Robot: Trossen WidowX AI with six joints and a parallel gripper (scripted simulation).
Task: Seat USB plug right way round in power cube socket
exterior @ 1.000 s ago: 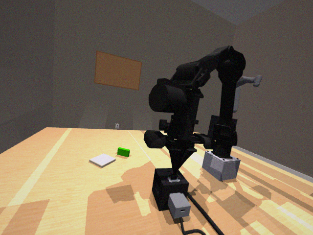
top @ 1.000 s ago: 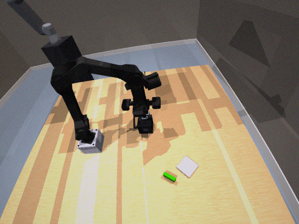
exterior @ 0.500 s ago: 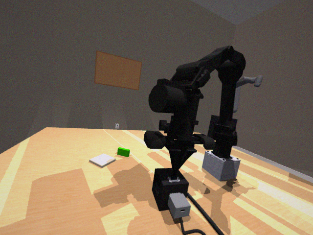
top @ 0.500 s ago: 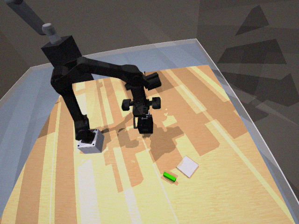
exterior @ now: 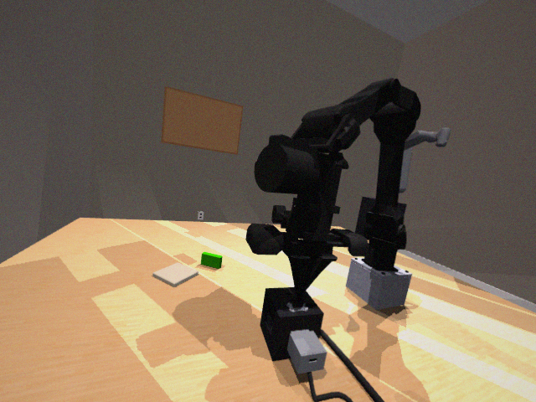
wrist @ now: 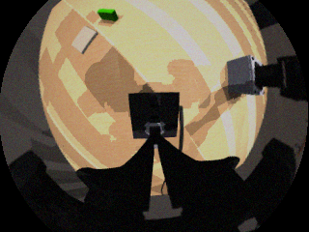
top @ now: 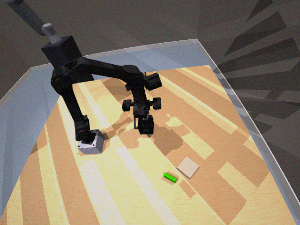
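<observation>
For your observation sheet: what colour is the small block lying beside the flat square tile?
Bright green block, clearest in the top view.

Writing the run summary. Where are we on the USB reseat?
Done: the gripper is down on top of the power cube and shut on the USB plug.
In hand: working the plug at the top socket; whether it has been turned round or fully seated cannot be told.
Left: seat it if needed, release, move clear. The green block and beige tile sit apart.
</observation>
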